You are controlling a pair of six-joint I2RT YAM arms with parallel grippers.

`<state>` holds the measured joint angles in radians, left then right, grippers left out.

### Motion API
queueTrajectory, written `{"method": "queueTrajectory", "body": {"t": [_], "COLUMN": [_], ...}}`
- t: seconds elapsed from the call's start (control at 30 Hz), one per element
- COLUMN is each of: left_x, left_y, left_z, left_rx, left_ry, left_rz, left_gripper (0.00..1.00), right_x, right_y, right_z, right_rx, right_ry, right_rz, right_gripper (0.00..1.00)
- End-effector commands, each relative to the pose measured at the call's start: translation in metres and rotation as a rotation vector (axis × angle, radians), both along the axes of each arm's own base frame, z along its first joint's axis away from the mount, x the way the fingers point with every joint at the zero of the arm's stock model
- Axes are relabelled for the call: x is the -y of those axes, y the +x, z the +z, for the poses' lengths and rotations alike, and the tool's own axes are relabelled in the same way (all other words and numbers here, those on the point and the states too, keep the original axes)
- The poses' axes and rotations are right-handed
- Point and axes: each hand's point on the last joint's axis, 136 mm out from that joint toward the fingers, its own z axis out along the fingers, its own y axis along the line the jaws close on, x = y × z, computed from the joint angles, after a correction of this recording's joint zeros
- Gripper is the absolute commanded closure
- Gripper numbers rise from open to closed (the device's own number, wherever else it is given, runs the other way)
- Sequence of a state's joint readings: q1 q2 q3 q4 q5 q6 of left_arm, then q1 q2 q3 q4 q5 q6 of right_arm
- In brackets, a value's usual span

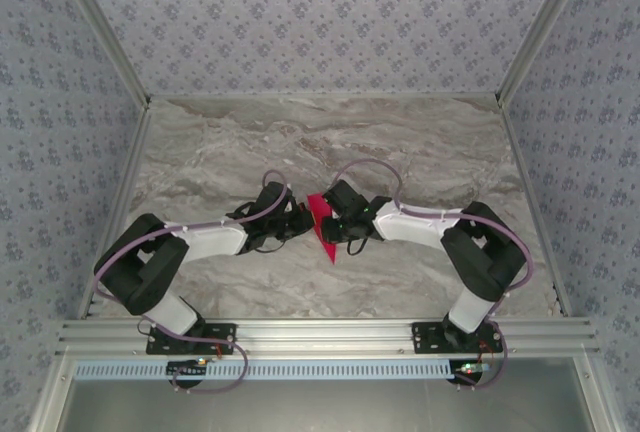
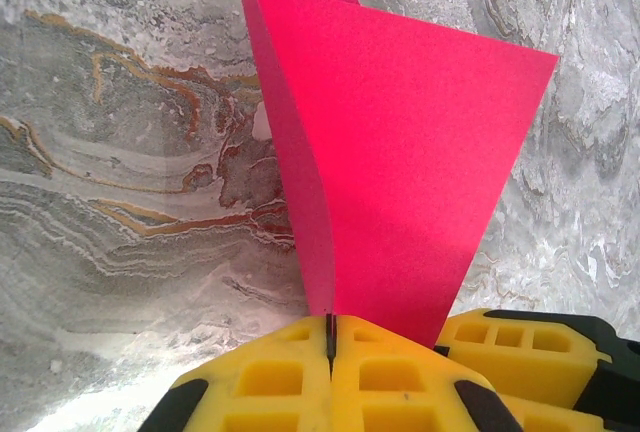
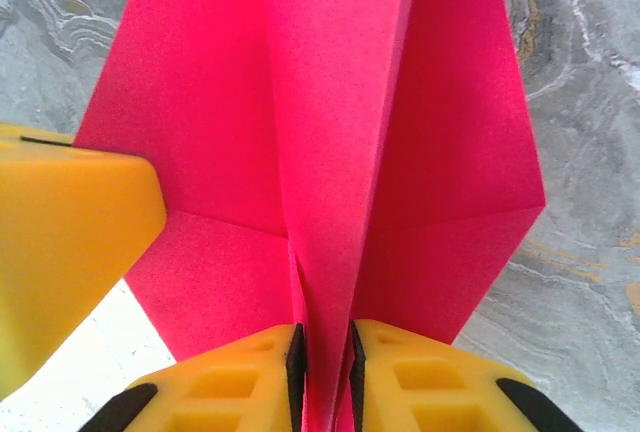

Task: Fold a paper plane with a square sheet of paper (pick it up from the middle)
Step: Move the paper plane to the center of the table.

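The left claw [image 2: 330,330] and the right claw [image 3: 323,340] are both clamping the paper plane [image 1: 322,222] between them, its tip pointing toward the near edge of the worktop [image 1: 400,142].

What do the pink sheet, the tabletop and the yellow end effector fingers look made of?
The pink sheet looks like thin matte paper, holding sharp creases; the tabletop marble-look, veined grey, possibly laminate; the left end effector fingers matte yellow plastic with moulded pockets.
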<state>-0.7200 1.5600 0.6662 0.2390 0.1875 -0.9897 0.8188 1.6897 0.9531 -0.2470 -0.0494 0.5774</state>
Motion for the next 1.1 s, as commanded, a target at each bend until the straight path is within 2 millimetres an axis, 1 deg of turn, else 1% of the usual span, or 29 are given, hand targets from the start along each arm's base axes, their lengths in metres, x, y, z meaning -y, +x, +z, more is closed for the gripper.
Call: {"method": "queueTrajectory", "body": {"t": [0.0,0.07,0.23,0.27,0.33,0.37,0.47,0.5,0.6,0.7,0.77,0.83,1.07], "left_x": [0.002,0.002,-0.003,-0.006,-0.012,-0.018,-0.037,-0.046,-0.072,-0.091,-0.100,-0.104,-0.109], "left_y": [0.002,0.003,0.004,0.005,0.005,0.005,0.005,0.005,0.003,-0.001,-0.003,-0.004,-0.007], "left_z": [0.010,0.011,0.016,0.019,0.023,0.025,0.031,0.032,0.033,0.034,0.034,0.034,0.031], "left_rx": [0.022,0.019,0.019,0.025,0.035,0.041,0.057,0.060,0.063,0.065,0.066,0.065,0.054], "left_ry": [-0.022,-0.023,0.004,0.017,0.047,0.069,0.140,0.174,0.274,0.354,0.386,0.399,0.418], "left_rz": [-0.002,0.001,0.016,0.024,0.040,0.055,0.109,0.135,0.199,0.240,0.260,0.267,0.279], "left_gripper": [1.00,0.97,0.81,0.75,0.64,0.56,0.36,0.30,0.18,0.09,0.04,0.01,0.01], "right_x": [0.004,0.004,0.004,0.005,0.008,0.010,0.024,0.030,0.045,0.050,0.052,0.052,0.050], "right_y": [0.006,0.006,0.007,0.007,0.008,0.009,0.011,0.012,0.012,0.014,0.016,0.018,0.018], "right_z": [-0.003,-0.005,-0.008,-0.009,-0.007,-0.005,0.003,0.006,0.006,-0.004,-0.009,-0.012,-0.024], "right_rx": [-0.002,-0.006,-0.018,-0.020,-0.017,-0.010,0.018,0.027,0.031,0.011,-0.001,-0.006,-0.040], "right_ry": [-0.046,-0.053,-0.073,-0.078,-0.093,-0.108,-0.163,-0.185,-0.247,-0.267,-0.270,-0.266,-0.263], "right_rz": [-0.030,-0.033,-0.035,-0.036,-0.037,-0.041,-0.057,-0.068,-0.106,-0.114,-0.122,-0.127,-0.137], "right_gripper": [0.79,0.79,0.79,0.81,0.88,0.89,0.89,0.89,0.88,0.87,0.86,0.84,0.79]}}
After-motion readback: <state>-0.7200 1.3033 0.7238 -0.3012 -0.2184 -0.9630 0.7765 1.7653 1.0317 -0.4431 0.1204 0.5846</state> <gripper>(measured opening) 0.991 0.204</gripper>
